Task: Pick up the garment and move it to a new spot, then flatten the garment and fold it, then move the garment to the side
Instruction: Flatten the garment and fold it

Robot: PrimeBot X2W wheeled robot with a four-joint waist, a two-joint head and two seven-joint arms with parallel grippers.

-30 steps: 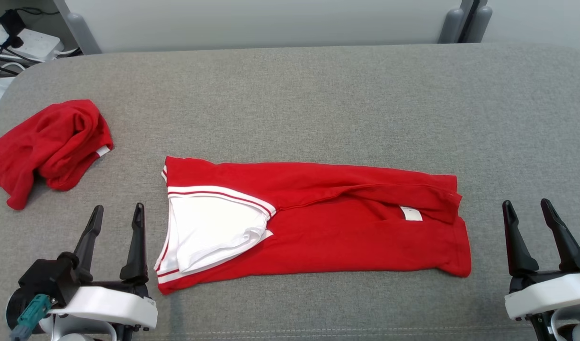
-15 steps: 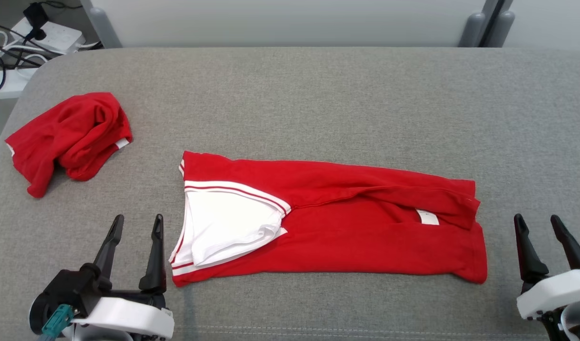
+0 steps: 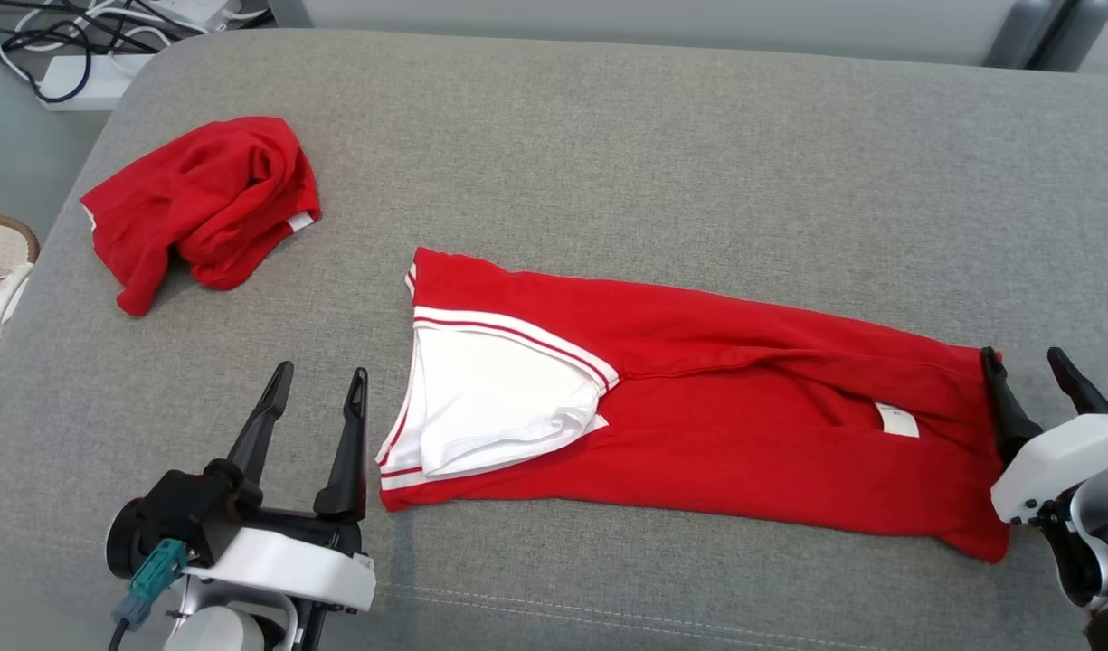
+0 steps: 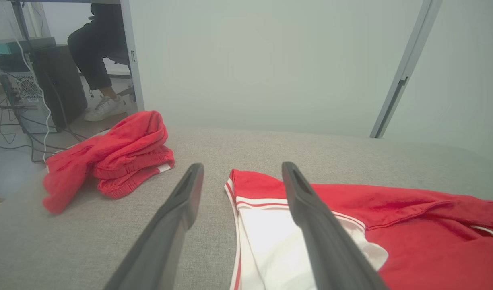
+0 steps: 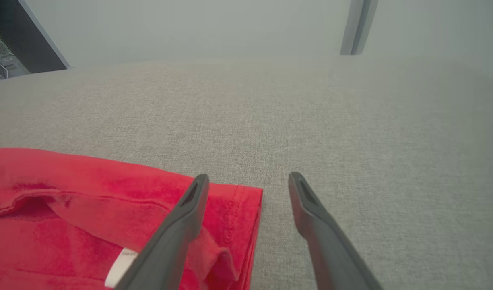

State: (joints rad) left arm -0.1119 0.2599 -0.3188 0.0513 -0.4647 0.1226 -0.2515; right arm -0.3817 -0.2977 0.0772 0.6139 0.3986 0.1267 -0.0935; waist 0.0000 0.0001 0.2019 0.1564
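Observation:
A red garment [image 3: 716, 425] with a white, red-striped collar part lies folded into a long band across the grey surface [image 3: 608, 163]. It also shows in the left wrist view [image 4: 411, 233] and the right wrist view [image 5: 89, 213]. My left gripper [image 3: 318, 384] stands open just left of the garment's collar end, its right finger over the white fabric in the left wrist view [image 4: 242, 169]. My right gripper [image 3: 1024, 363] stands open at the garment's right end, straddling the hem corner [image 5: 248, 179]. Neither holds anything.
A second red garment [image 3: 205, 203] lies crumpled at the back left, also seen from the left wrist [image 4: 113, 155]. Cables and a power strip [image 3: 83, 72] lie on the floor beyond the left edge. A person's leg and shoe [image 4: 103, 106] show by a desk.
The head camera has swung, shifting the whole picture rightward and tilting it. My right gripper now reaches the garment's right end, where it stood apart before.

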